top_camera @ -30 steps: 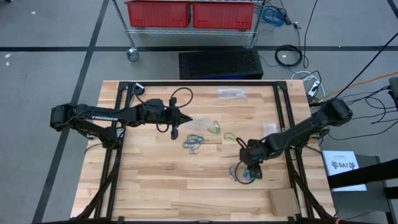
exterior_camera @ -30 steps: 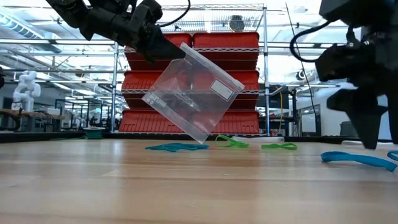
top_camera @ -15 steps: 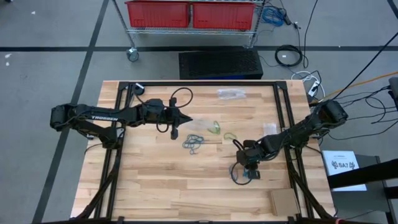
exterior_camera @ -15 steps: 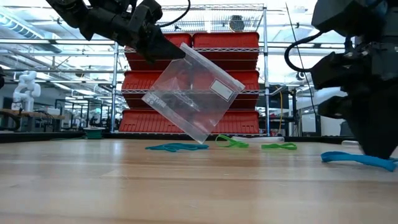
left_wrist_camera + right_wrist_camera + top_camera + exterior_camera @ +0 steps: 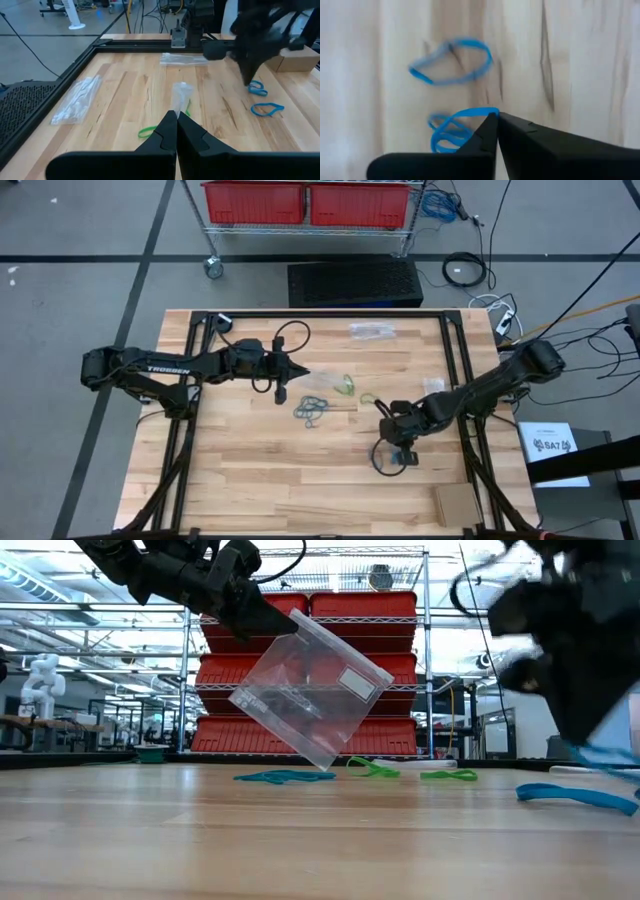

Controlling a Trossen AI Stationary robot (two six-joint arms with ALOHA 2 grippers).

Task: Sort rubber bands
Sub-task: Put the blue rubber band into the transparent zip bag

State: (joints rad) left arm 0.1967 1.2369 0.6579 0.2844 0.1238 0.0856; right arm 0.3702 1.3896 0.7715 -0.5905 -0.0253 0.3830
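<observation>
Wooden table (image 5: 250,470) (red bins (image 5: 305,202) beyond)

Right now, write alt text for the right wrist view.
The right gripper, jaws shut, pinches a bright blue rubber band that hangs beside its tips. A second blue band lies loose on the pale wooden table beyond it.

A: What lies on the wooden table (image 5: 250,470)?
B: Two clear plastic bags (image 5: 76,99) flat, one near its far edge and one near its right side, and a cardboard piece (image 5: 456,504) at one corner.
A: Beyond it?
B: A wire shelf cart (image 5: 310,225) with red bins (image 5: 255,202), and a black mat (image 5: 355,283).
</observation>
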